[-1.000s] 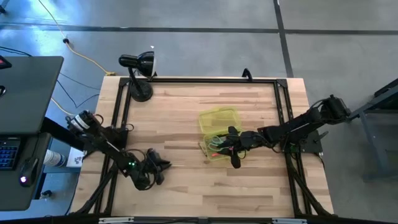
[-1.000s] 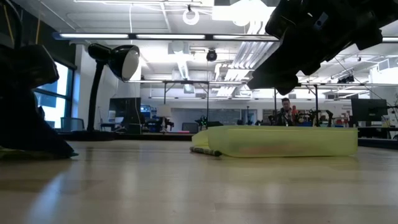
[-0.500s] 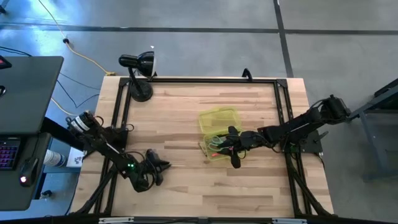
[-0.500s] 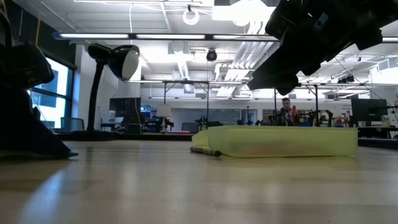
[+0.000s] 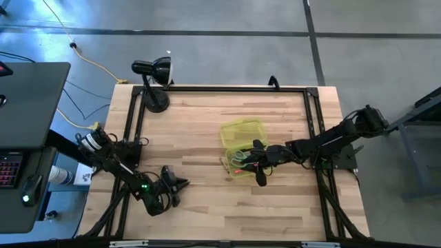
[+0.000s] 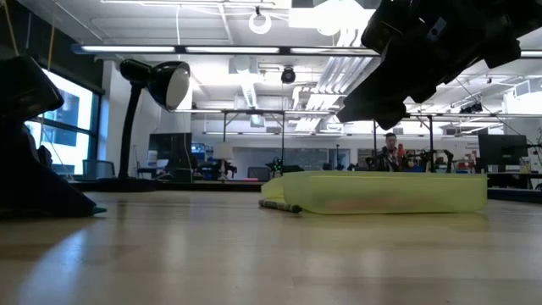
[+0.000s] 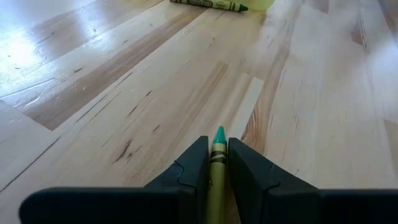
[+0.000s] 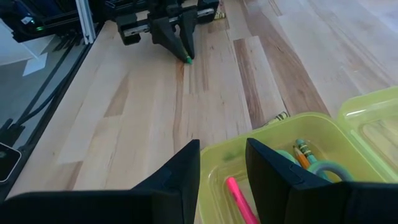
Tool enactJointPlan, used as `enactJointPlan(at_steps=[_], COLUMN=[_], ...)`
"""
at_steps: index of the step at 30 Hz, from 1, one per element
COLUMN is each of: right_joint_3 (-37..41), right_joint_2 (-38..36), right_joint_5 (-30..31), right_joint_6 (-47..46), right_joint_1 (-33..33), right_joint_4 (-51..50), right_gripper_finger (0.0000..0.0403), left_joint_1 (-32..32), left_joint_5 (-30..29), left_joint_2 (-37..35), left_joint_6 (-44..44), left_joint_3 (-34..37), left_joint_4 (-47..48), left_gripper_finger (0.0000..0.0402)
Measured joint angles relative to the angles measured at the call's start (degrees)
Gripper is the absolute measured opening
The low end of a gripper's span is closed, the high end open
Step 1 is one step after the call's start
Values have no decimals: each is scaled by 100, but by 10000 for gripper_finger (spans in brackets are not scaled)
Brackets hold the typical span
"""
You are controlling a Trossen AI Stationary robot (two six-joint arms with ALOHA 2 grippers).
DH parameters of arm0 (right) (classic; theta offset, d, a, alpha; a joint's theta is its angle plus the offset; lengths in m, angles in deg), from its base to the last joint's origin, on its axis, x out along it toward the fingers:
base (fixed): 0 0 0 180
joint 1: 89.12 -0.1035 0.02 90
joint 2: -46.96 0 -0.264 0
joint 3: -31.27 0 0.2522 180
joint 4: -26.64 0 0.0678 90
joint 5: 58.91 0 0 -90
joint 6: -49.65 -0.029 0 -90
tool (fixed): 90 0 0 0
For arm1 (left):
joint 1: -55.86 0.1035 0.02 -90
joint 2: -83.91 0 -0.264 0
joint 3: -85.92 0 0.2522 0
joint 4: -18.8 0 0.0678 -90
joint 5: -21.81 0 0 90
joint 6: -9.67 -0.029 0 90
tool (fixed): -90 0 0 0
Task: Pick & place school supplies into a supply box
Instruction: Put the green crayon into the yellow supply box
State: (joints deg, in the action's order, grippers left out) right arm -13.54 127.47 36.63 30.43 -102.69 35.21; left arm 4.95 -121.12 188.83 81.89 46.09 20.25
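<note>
My left gripper point(image 7: 217, 163) is shut on a green crayon point(image 7: 218, 149) low over the table's near left part point(image 5: 176, 184); the right wrist view shows it from the front point(image 8: 185, 45). The supply box point(image 5: 242, 164), yellow-green with its lid point(image 5: 243, 131) laid open, rests on its base right of the table's middle. A pink marker point(image 8: 239, 198), green-handled scissors point(image 8: 323, 169) and an orange pencil point(image 8: 302, 153) lie in it. My right gripper point(image 8: 222, 167) hangs open above the box's near-left part point(image 6: 398, 76), clear of it. A dark green crayon point(image 7: 208, 4) lies flat on the table against the box. My left gripper pinches the green crayon's wrapped shaft point(image 7: 217, 167) between its two fingers. The crayon lies along the fingers, and its pointed tip point(image 7: 219, 133) sticks out past their free ends. The fingers slant down from the table's left side. Whether the tip point(image 8: 187, 60) touches the wood, I cannot tell.
A black desk lamp point(image 5: 153, 79) stands at the far left corner point(image 6: 157, 85). A black frame rail point(image 5: 227, 88) runs along the table's edges. Bare wood point(image 5: 207, 213) lies between my left gripper and the box. A person point(image 6: 389, 151) shows far back in the room.
My left gripper has rolled a little and sunk slightly with the crayon, drifting toward the table's left edge. My right gripper and the box have kept still.
</note>
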Motion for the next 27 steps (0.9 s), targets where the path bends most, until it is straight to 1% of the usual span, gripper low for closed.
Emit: enactJointPlan(at_steps=[2,4,8,11,18,20,23,25,27], right_joint_3=[0,0,0,0,0,0,0,0,0], right_joint_2=[0,0,0,0,0,0,0,0,0], right_joint_5=[-12,-13,-13,-13,-15,-15,-13,34,54], right_joint_6=[3,8,17,20,20,20,20,22,23], right_joint_1=[0,0,0,0,0,0,0,0,0], right_joint_4=[1,0,-2,-2,-5,-5,-4,5,30], right_gripper_finger=[107,107,107,107,107,107,107,107,107], left_joint_1=[1,6,6,6,28,38,85,229,526], left_joint_5=[9,3,-10,-42,-351,-603,-1454,-2060,-2176], left_joint_2=[8,13,13,13,75,99,142,129,120], left_joint_6=[12,23,41,156,249,337,374,146,-157], left_joint_3=[-2,-2,0,6,-64,-103,-216,-402,-627], left_joint_4=[5,-25,-102,-157,-159,-108,-192,-343,-407], left_gripper_finger=[98,86,36,35,35,35,34,34,41])
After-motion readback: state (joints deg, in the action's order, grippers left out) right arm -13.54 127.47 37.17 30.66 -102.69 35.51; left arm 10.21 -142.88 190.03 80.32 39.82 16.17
